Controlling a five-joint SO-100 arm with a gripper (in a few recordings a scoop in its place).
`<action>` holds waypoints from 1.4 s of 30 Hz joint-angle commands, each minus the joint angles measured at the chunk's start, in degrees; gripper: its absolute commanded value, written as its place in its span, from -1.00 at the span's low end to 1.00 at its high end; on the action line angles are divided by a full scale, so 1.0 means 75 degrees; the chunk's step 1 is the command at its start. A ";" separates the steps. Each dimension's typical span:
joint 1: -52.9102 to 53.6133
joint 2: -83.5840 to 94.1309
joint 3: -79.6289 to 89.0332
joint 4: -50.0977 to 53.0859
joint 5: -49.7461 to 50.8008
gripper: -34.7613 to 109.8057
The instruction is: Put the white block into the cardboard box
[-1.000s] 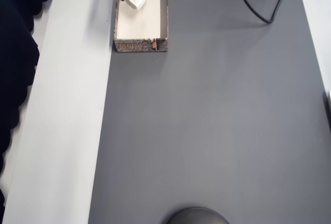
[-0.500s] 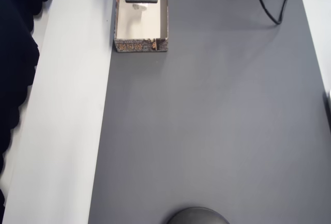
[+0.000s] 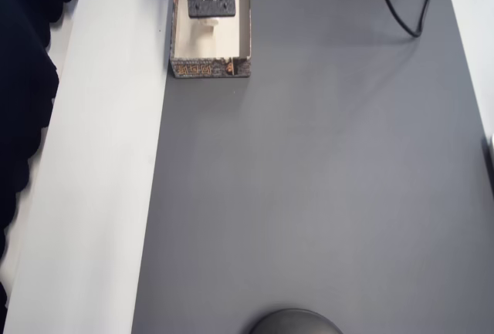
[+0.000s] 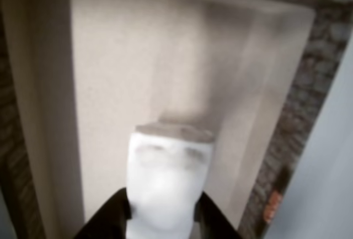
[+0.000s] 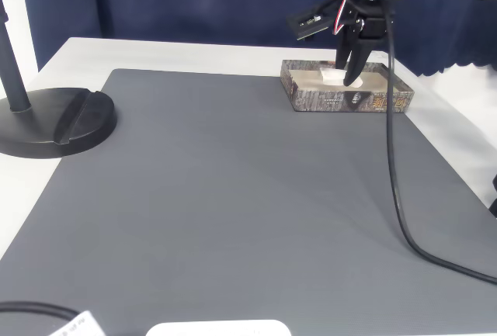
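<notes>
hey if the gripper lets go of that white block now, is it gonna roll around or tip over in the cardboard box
Probably not roll: the white block looks flat-sided, with only its edges rounded. It is held upright between the fingers of the gripper, so it may topple onto a long side. The walls of the cardboard box would likely contain it. It looks stiff, keeping its shape in the grip.

White block [image 4: 165,186], cardboard box [image 3: 210,67] showing cream inside and grey-brown print outside, dark grey mat [image 3: 309,180], white desk [image 3: 100,180]

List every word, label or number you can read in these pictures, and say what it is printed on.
No text can be read with certainty.
Cardboard box: print on its patterned outer side, too small and blurred in every view.
White block, held in the gripper: no marking visible.
</notes>
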 commanded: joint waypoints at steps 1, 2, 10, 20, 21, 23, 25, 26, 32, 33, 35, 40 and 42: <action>-0.0117 0.0000 -0.0668 -0.0105 0.0059 -0.54; -0.0117 -0.0059 -0.0691 -0.0105 0.0059 -0.54; -0.0082 -0.0270 -0.0727 -0.0105 0.0129 -0.53; -0.0082 -0.0270 -0.0738 -0.0246 0.0035 -0.28; -0.0082 -0.0270 -0.0738 -0.0246 -0.0070 -0.26; -0.0059 -0.0270 -0.0727 -0.0246 -0.0223 -0.22; -0.0047 -0.0270 -0.0680 -0.0258 -0.0258 -0.19; -0.0047 -0.0270 -0.0680 -0.0258 -0.0258 -0.18; -0.0035 -0.0152 -0.0680 -0.0434 -0.0246 -0.07; -0.0035 -0.0094 -0.0680 -0.0434 -0.0246 -0.06; -0.0035 0.0070 -0.0680 -0.0434 -0.0246 -0.04; -0.0152 0.0598 -0.0703 -0.0574 -0.0188 0.01; -0.0199 0.0820 -0.0703 -0.0598 -0.0176 0.02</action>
